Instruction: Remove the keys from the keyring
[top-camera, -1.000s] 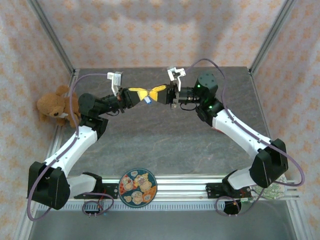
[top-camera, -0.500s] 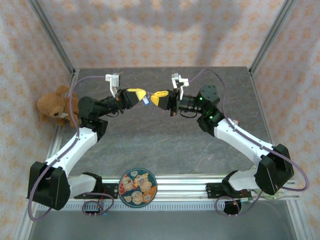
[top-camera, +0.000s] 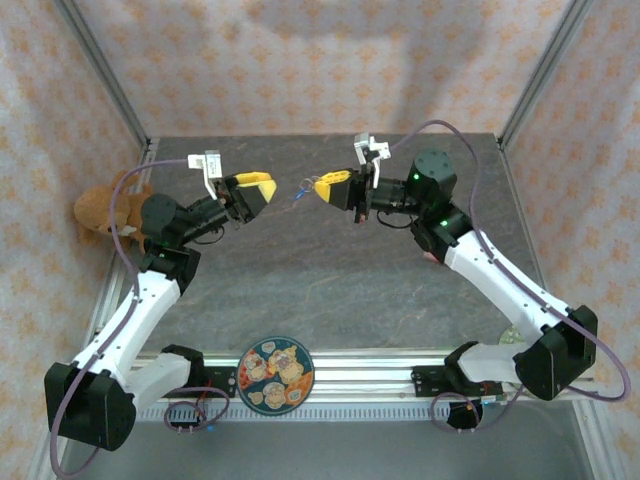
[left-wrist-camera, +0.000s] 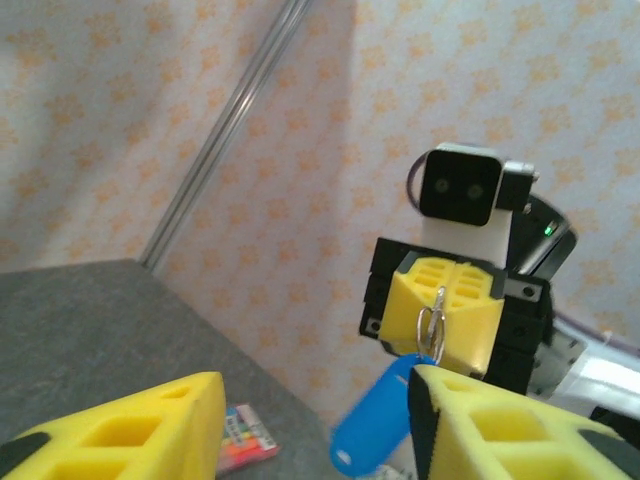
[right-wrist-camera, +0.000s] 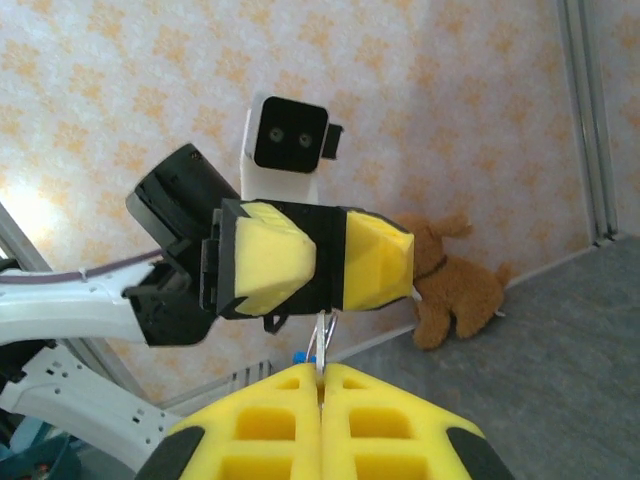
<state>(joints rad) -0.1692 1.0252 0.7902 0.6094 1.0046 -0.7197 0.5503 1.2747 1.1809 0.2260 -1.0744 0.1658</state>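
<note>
The keyring (left-wrist-camera: 432, 322) hangs in the air, its thin ring pinched by the right gripper (left-wrist-camera: 445, 310), which is shut tight on it. I think the left gripper (right-wrist-camera: 332, 262), half open and empty, should close softly on the metal, not the blue tag (left-wrist-camera: 375, 428). The tag's long side hangs down, tipped toward the left gripper. I cannot pick out the key.

A brown teddy bear (top-camera: 105, 212) slumps at the counter's (top-camera: 330, 280) left edge; a cartoon-printed plate (top-camera: 276, 373) sits by its near edge.
</note>
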